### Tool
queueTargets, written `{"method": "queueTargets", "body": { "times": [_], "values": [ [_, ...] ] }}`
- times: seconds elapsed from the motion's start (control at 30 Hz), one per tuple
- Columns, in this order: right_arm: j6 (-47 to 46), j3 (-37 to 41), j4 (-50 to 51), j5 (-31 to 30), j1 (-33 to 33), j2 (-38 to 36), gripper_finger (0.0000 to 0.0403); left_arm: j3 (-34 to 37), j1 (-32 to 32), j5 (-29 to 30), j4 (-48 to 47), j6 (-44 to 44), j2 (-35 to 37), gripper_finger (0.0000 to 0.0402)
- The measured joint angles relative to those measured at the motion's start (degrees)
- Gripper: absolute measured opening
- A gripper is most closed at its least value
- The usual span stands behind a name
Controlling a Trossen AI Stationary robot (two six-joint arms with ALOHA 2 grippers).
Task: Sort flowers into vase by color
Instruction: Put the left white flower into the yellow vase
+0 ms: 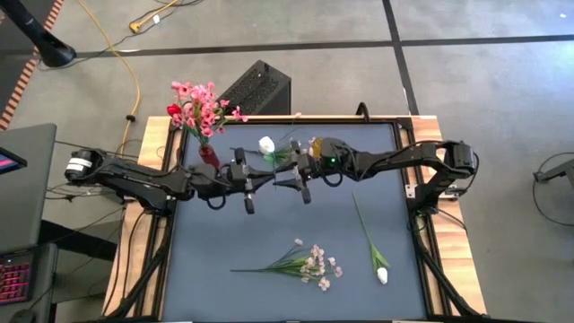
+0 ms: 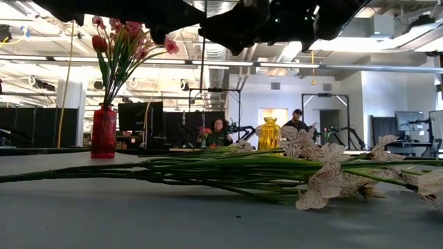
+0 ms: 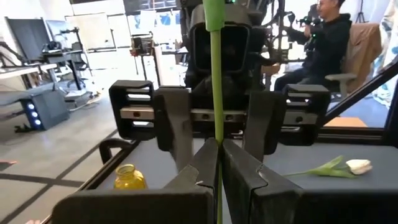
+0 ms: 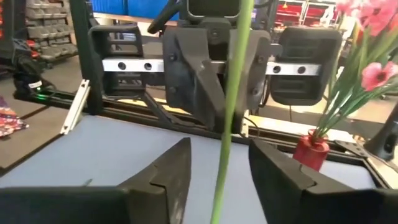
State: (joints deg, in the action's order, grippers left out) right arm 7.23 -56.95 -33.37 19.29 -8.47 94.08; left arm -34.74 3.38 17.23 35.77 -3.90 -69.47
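Note:
A white tulip (image 1: 267,144) with a green stem is held up between my two grippers over the middle of the table's far half. My left gripper (image 3: 219,146), coming from the left, is shut on the stem. My right gripper (image 4: 219,144) faces it from the right and is open. Its fingers stand on either side of the same stem (image 4: 231,93) without touching it. A red vase (image 1: 208,154) at the far left holds pink and red flowers (image 1: 202,106). A yellow vase (image 3: 130,177) stands at the far edge, partly under my right arm. A pale blossom spray (image 1: 309,262) and a second white tulip (image 1: 378,265) lie flat on the near half. My left gripper pinches the green stem (image 3: 217,130) between its two fingers. The fingers come level from the table's left side and lie across the stem. The stem stands roughly upright above the fingers. The tulip is lifted clear of the table.
The pale spray lies close in front of the low camera (image 2: 318,176). A black box (image 1: 260,88) stands beyond the far edge. People sit in the room behind the table (image 3: 323,37). Bare grey table top (image 1: 224,233) shows at the near left.

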Motion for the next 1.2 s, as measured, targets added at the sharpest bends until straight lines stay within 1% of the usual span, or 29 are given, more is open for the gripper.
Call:
{"method": "queueTargets", "body": {
  "times": [0.2,0.33,0.43,0.5,0.6,0.7,0.77,0.87,0.97,1.03,1.13,1.2],
  "values": [
    [0.09,0.00,0.07,0.02,-0.69,-0.02,0.0119,0.00,0.00,-0.27,-0.13,-1.13,0.00,0.0000],
    [-0.62,0.00,0.06,0.04,-0.68,-0.01,0.0069,0.00,0.00,0.88,-0.66,-1.45,0.00,0.0001],
    [-0.77,0.00,0.22,0.17,-0.93,-0.02,0.0032,0.00,0.00,1.25,-1.07,-2.64,0.00,0.0012],
    [-0.75,0.00,1.07,1.13,-1.19,-0.31,0.0018,0.00,0.01,1.42,-1.77,-2.81,-0.02,0.0028],
    [-0.74,0.00,3.90,1.60,-2.01,-1.71,0.0018,0.00,0.02,3.65,-3.52,-2.88,0.19,0.0061],
    [0.62,0.02,9.57,1.81,-3.93,-5.05,0.0030,0.00,0.00,6.61,-6.43,-1.70,1.60,0.0096],
    [1.76,0.13,14.04,1.81,-5.91,-7.93,0.0035,0.00,0.00,7.26,-8.59,-0.10,2.90,0.0115],
    [3.51,1.73,18.22,1.81,-9.69,-11.98,0.0030,0.00,0.01,7.17,-13.18,2.92,4.56,0.0134],
    [3.36,5.70,16.29,1.83,-14.51,-15.81,0.0020,0.00,0.02,6.24,-18.04,6.35,4.80,0.0142],
    [1.98,9.08,13.23,1.81,-17.97,-17.77,0.0020,0.00,0.00,5.40,-20.64,8.22,4.59,0.0143],
    [-1.01,13.50,7.64,1.62,-22.60,-18.94,0.0024,0.00,0.00,4.57,-23.01,10.18,3.71,0.0143],
    [-2.17,14.92,6.19,1.62,-25.02,-19.19,0.0025,0.04,0.00,4.42,-23.66,10.68,3.68,0.0144]
  ]
}}
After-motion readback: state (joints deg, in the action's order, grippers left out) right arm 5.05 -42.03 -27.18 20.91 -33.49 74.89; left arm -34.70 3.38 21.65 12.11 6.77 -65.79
